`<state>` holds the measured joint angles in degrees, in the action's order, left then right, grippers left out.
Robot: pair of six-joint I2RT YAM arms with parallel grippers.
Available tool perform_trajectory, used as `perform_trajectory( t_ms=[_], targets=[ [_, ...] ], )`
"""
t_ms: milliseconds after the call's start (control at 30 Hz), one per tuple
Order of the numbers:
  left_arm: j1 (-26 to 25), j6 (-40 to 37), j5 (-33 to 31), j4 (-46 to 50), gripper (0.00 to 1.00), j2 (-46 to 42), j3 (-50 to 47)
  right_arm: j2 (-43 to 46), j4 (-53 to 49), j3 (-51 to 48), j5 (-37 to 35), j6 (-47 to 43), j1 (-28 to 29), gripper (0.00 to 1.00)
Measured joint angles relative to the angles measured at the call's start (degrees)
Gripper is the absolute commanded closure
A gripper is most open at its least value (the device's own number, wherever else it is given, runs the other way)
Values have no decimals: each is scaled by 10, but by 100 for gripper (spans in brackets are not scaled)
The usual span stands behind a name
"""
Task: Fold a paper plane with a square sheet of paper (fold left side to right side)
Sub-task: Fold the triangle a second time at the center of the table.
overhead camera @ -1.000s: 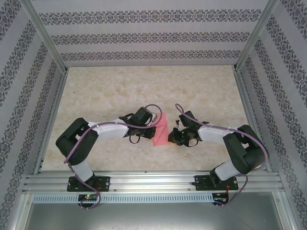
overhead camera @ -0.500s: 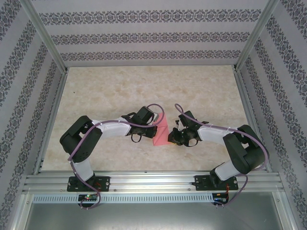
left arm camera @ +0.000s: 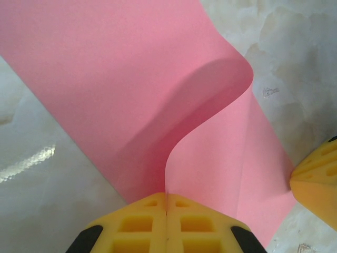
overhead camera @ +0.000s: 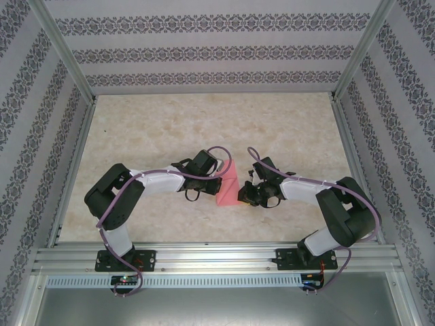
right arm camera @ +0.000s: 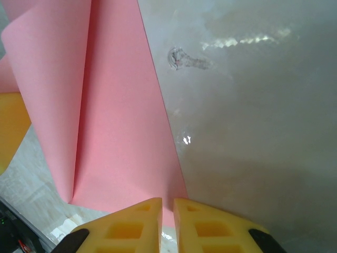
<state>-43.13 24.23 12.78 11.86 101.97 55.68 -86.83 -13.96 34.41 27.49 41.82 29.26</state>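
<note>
sheet of paper (overhead camera: 228, 185) near the middle of the table (overhead camera: 204, 122), a little toward the near edge, between the 2 arms. left gripper (left arm camera: 166, 197) pressed together, pinching the raised left flap, bowed over in a soft curl. right gripper (right arm camera: 167, 203) at the right edge with a sliver of gap; cannot tell whether pinching or just pinning. best to carry the flap low and slowly rightward, match edges before flattening, and pin the right side firmly against sliding.

The square sheet of paper (left arm camera: 131, 79) is thin, smooth, matt pink paper. The table (right arm camera: 253, 105) has a glossy, marble-patterned surface that catches glare. The left fingers (left arm camera: 137, 229) look like matt yellow moulded plastic.
</note>
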Motion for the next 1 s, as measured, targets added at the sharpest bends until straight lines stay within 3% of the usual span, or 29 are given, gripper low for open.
perform_trajectory(
  t_ms=[1000],
  targets=[
    [0, 0, 8, -1, 94, 8, -10, -2, -7, 7, 0, -2, 0, 82]
  ],
)
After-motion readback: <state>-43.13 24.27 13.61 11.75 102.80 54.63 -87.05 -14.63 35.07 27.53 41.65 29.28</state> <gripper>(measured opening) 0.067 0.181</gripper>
